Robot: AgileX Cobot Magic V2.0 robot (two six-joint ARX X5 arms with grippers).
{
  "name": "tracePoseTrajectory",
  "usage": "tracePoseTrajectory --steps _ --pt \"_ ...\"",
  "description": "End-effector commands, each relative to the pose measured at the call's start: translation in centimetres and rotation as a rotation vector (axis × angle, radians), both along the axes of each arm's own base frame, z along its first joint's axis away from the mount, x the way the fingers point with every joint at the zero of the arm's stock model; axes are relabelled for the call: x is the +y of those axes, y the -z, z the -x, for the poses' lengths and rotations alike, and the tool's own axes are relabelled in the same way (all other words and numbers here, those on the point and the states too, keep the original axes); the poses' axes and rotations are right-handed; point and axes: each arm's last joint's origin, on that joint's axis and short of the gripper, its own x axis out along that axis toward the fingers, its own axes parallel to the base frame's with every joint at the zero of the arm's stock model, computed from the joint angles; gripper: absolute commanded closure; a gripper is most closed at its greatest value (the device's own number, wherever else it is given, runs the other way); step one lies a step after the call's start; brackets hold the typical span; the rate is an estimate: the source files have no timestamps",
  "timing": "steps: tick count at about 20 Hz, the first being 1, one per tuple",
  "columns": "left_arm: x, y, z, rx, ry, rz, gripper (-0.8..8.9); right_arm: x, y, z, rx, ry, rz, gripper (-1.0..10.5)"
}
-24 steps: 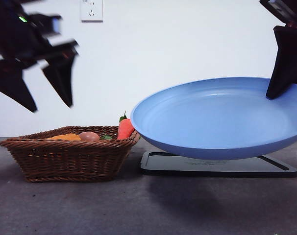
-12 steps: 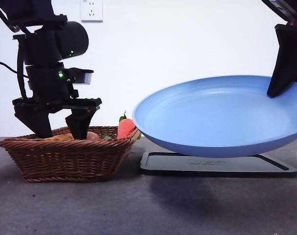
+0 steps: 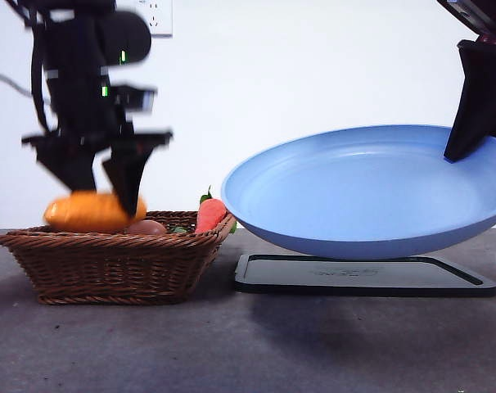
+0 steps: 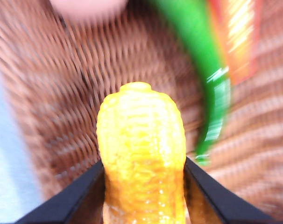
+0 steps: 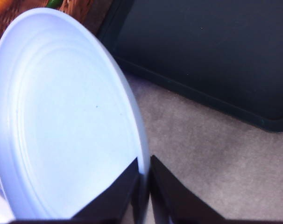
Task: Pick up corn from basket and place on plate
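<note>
The left gripper (image 3: 101, 196) has its two black fingers (image 4: 78, 198) squeezed tight on the corn (image 3: 92, 212). One finger sits on each side of the cob. The corn lies flat in the grip, just above the rim of the basket (image 3: 109, 262), so it looks like it is being lifted out. In the left wrist view the yellow cob (image 4: 140, 154) pokes out between the fingers, with the brown woven floor of the basket under it.

A small egg (image 3: 148, 228) and a carrot (image 3: 209, 214) are in the basket too. They sit close to the corn, so the lift needs care not to bump them.

The right gripper (image 5: 144, 182) pinches the rim of the blue plate (image 3: 362, 192) with its fingers (image 5: 120, 191) closed on the edge. It holds the plate up in the air, tipped, above the black tray (image 3: 362, 278) on the tabletop (image 3: 232, 344). I think the plate is held up close to the basket so the corn has only a short way to go.

Next, the corn likely needs to go up and across to the plate. The plate is tilted, so a round cob might roll once it is let go.
</note>
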Motion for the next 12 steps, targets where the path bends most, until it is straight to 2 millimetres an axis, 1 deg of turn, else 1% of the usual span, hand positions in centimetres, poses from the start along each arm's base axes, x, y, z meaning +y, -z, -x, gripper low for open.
tracePoseTrajectory --steps 1,2,3,4,5,9,12 --pt "-0.9 -4.1 0.9 -0.073 0.025 0.128 6.90 0.2 -0.7 -0.6 -0.017 0.043 -0.043 9.4" --pt "-1.5 -5.8 1.9 -0.089 0.070 0.209 6.90 0.3 -0.7 -0.9 -0.017 0.066 -0.061 9.4" --pt "-2.5 -7.0 3.0 -0.093 0.141 0.297 6.90 0.4 -0.5 -1.3 -0.009 0.092 -0.080 9.4" --pt "-3.6 -7.8 4.1 -0.087 0.207 0.365 6.90 0.6 -0.1 -2.0 0.009 0.119 -0.096 9.4" --pt "-5.1 -7.9 5.0 -0.082 0.276 0.396 6.90 0.8 0.3 -2.6 0.029 0.141 -0.109 9.4" --pt "-9.9 -7.2 7.7 -0.083 0.461 0.406 6.90 1.4 2.4 -4.3 0.133 0.145 -0.154 9.4" --pt "-12.2 -5.7 8.3 -0.067 0.543 0.381 6.90 1.6 2.9 -4.8 0.159 0.126 -0.191 9.4"
